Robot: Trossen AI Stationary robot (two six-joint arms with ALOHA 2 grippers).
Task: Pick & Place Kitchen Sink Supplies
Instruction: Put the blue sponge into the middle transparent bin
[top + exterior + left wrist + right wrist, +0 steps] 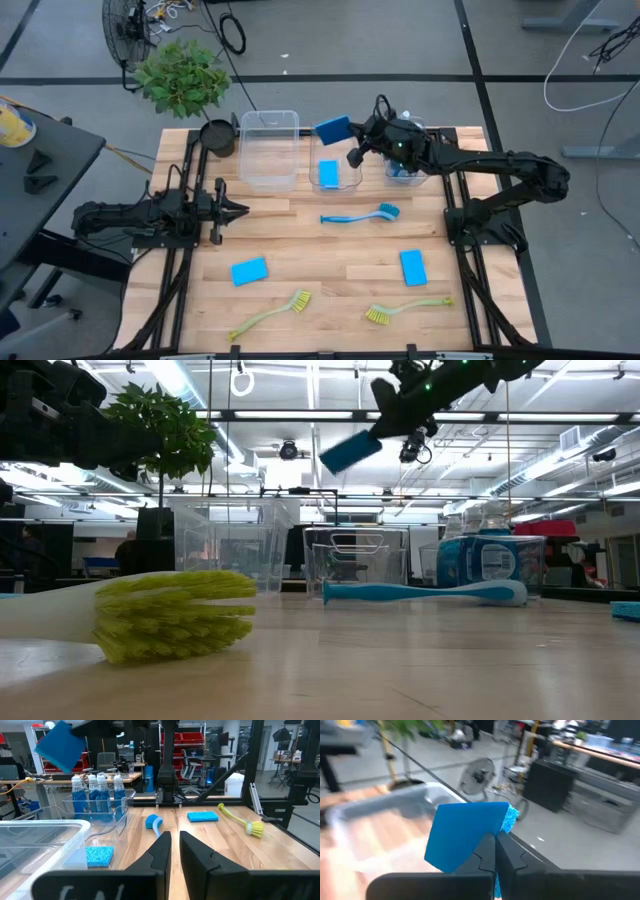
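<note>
My right gripper [349, 139] [495, 844] is shut on a blue sponge [333, 128] [350, 452], held high over the far rim of the middle clear bin [336, 184]. A second blue sponge [328, 174] lies flat in that bin. The blue bottles [404, 172] [97, 795] stand in the right clear bin. On the table lie a blue brush [360, 214], two more blue sponges [249, 271] [413, 267] and two yellow-green brushes [270, 313] [405, 310]. My left gripper [240, 210] [175, 840] waits slightly open at the table's left side. My right gripper pinches the blue sponge between its two fingers at one edge [492, 831], coming from the table's right side. The sponge is lifted clear of the table and bins. It juts out past the fingertips, tilted with its free end lower [330, 462].
A clear bin [268, 148] stands at the far left beside the middle one. A potted plant [183, 75] and its dark pot [216, 137] sit at the far left corner. Bare wood lies between the blue brush and the near sponges.
</note>
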